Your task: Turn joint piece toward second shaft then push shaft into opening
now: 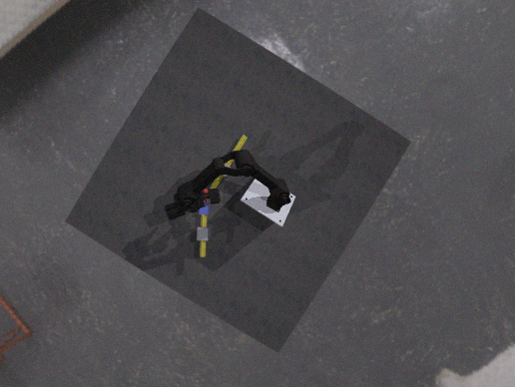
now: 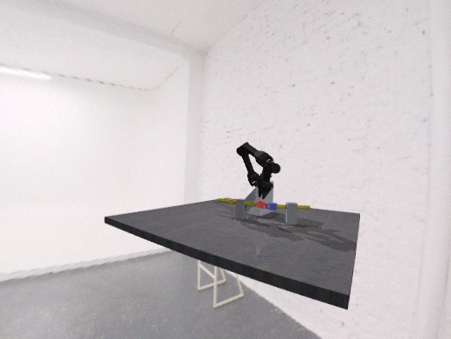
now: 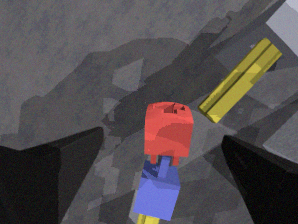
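Note:
The red square joint piece (image 3: 169,129) (image 1: 205,191) (image 2: 260,204) is hinged to a blue piece (image 3: 157,192) (image 1: 204,210) (image 2: 273,206) on the end of the fixed yellow shaft (image 1: 203,248) (image 2: 301,206). That shaft passes through a grey block (image 1: 202,233) (image 2: 291,213). The second yellow shaft (image 3: 242,80) (image 1: 240,145) (image 2: 227,201) lies at an angle, its end a short gap from the red piece. Its block (image 2: 240,209) (image 3: 286,20) is hidden under the arm in the overhead view. My gripper (image 3: 162,137) (image 1: 199,199) (image 2: 265,192) is open and hangs just above the red piece, with one finger on each side and touching nothing.
The dark table top (image 1: 299,259) (image 2: 262,253) carries the arm's white base plate (image 1: 279,215) to the right of the shafts. The table edges are far from the assembly. A brick wall (image 2: 350,109) stands behind.

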